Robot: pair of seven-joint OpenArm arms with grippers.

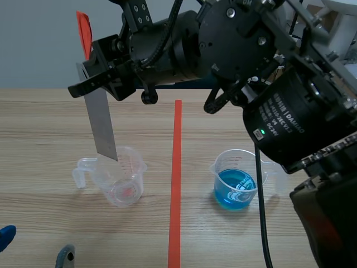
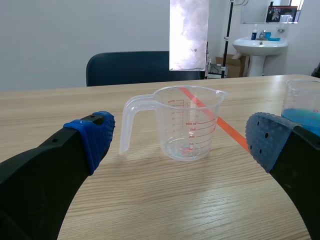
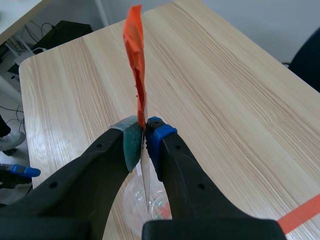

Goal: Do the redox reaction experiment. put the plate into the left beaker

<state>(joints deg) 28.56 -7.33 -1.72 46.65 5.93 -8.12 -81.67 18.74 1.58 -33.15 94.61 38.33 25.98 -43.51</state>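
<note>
**Plate held over the left beaker**

Your right gripper [image 3: 145,142] is clamped on the plate [image 1: 100,123] near its top, just under the orange tag [image 3: 136,60]. The plate hangs nearly upright above the left beaker [image 2: 187,122]; its lower edge sits just clear of the rim, not yet inside. That beaker is clear, handle away from the red line [image 1: 176,184]. The right beaker [image 1: 237,181] holds blue liquid. Your left gripper [image 1: 35,247] sits low on the near side of the left beaker, fingers spread and holding nothing.
</note>
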